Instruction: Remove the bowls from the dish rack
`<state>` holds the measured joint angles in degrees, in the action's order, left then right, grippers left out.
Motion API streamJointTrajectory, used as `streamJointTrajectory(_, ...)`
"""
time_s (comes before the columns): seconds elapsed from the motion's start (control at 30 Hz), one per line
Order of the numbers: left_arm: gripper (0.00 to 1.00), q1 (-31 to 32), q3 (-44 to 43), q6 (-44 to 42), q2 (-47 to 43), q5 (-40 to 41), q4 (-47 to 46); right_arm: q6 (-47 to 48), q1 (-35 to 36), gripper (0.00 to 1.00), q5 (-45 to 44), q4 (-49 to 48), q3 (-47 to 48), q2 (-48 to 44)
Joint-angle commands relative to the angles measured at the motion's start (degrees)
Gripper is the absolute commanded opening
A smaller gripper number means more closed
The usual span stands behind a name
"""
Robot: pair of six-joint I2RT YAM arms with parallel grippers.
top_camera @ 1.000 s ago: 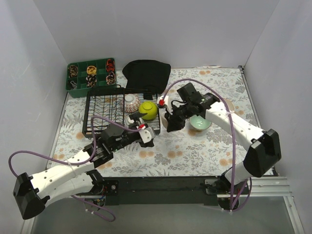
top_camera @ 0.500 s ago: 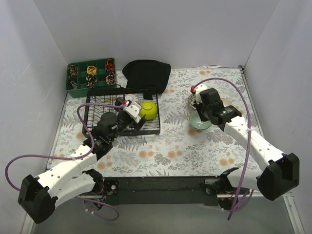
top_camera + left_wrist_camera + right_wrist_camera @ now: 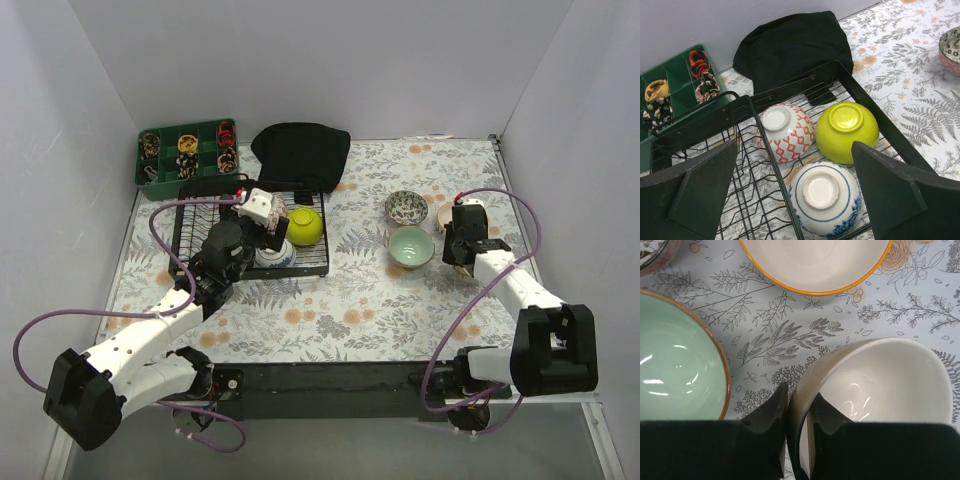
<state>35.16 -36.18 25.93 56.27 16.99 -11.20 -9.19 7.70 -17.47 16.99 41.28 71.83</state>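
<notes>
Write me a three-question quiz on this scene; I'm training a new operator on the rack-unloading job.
1. How many bowls sit in the dish rack?
2. True or false: the left end effector is shut on a bowl.
3. What does the right end effector grip?
A) the mint bowl
B) the rim of the cream bowl
C) the orange-rimmed bowl

Key
1. Three, all upside down.
2. False: it is open above the rack, holding nothing.
3. B: one finger is inside the rim, the other outside.
</notes>
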Motion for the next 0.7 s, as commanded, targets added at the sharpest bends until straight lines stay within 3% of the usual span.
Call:
streamJointTrajectory(0.0, 0.98, -1.8, -3.5, 4.5, 1.0, 2.7, 0.0, -2.6, -2.1, 0.01, 0.3, -10.3, -0.1, 2.4)
streamJointTrajectory(0.2, 0.98, -2.8, -4.0, 5.1, 1.4, 2.7, 1.0, -2.4, -2.3, 0.01, -0.4, -12.9, 1.2, 7.5)
streamJointTrajectory(0.4, 0.98, -3.0, -3.2, 4.3, 1.0, 3.0, 0.2, -1.8, -2.2, 0.29, 1.8, -13.3, 1.4, 10.1)
streamJointTrajectory(0.53, 0.98, -3.0, -3.4, 4.7, 1.4, 2.2, 0.6, -1.5, -2.3, 0.54, 3.0, -13.5, 1.0, 7.5)
streamJointTrajectory(0.67, 0.98, -3.0, -3.8, 5.4, 2.4, 1.2, 1.4, -1.5, -2.2, 0.64, 4.5, -12.7, 0.9, 3.7)
